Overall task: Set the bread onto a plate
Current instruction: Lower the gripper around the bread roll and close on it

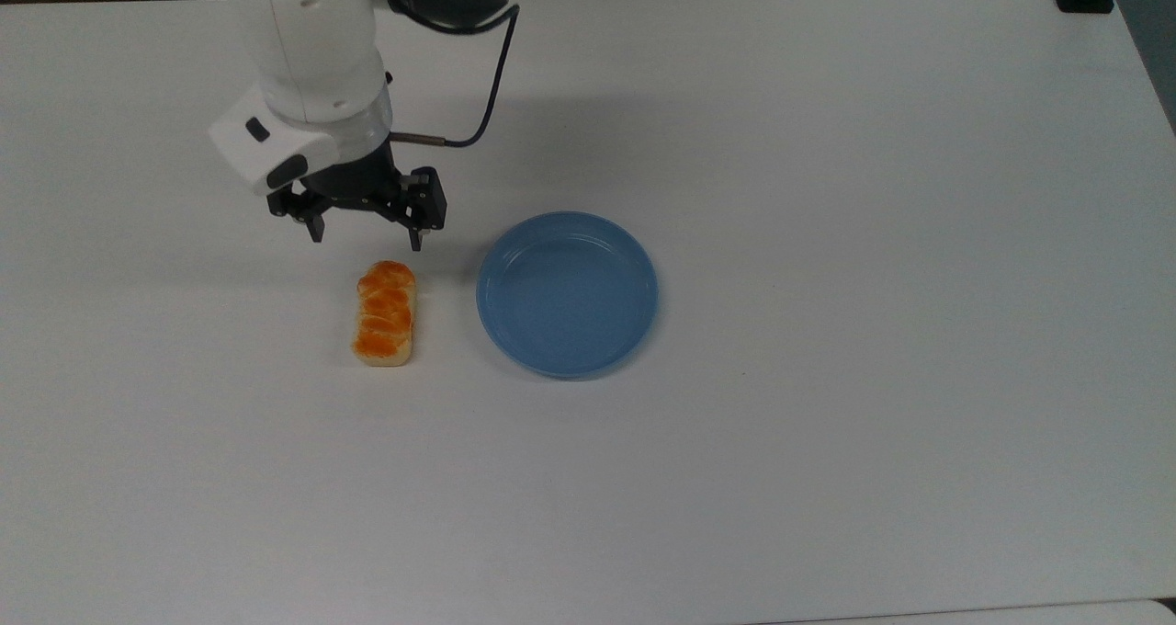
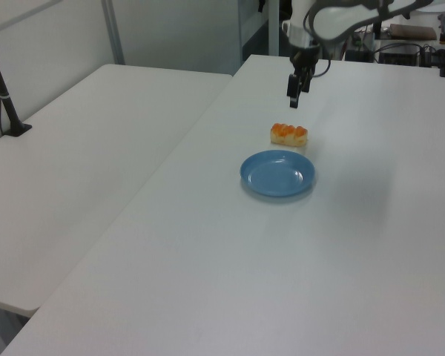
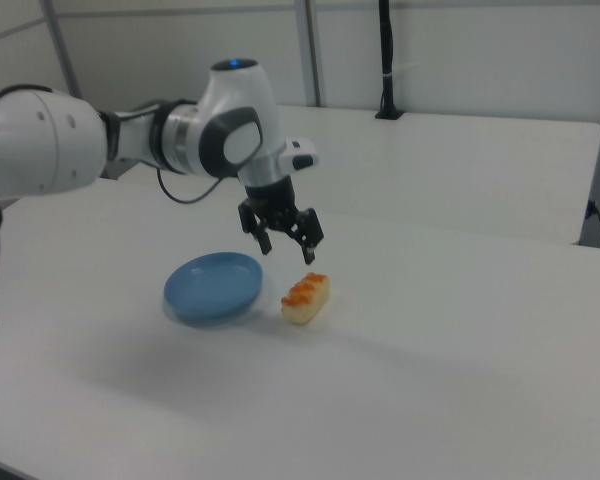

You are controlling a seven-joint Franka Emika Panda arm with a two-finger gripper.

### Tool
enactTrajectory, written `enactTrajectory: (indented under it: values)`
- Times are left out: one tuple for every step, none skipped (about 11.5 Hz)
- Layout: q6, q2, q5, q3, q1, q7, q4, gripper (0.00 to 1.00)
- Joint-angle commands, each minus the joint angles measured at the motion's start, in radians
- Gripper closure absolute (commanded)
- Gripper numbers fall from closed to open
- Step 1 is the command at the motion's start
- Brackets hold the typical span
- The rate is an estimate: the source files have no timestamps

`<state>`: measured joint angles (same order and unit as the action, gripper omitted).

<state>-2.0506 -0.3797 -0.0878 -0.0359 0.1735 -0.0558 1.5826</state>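
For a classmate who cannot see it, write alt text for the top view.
A white robot arm's open black hand hovers well above and just beyond the far end of a small braided bread lying on a white table. An empty light-blue plate sits beside the bread, on the top view's right, not touching it.

- Top view looks steeply down on the table (image 1: 827, 469), close.
- Left view and right view look obliquely from opposite sides, sharing the plate (image 2: 277, 174) (image 3: 212, 287).
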Motion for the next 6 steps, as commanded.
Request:
enactTrajectory:
  values:
    - [-0.084,-0.074,-0.017,0.007,-0.011,-0.001,0.004,0.00]
    - [-0.098,-0.094,-0.017,0.007,-0.011,0.010,0.004,0.00]
    - [-0.114,-0.113,-0.017,0.007,-0.009,0.011,0.002,0.00]
    - [-0.144,-0.125,-0.012,0.007,-0.005,0.011,0.004,0.00]
    - [-0.173,-0.140,-0.007,0.007,-0.003,0.013,0.004,0.00]
    - [-0.190,-0.149,-0.006,0.007,-0.003,0.019,0.004,0.00]
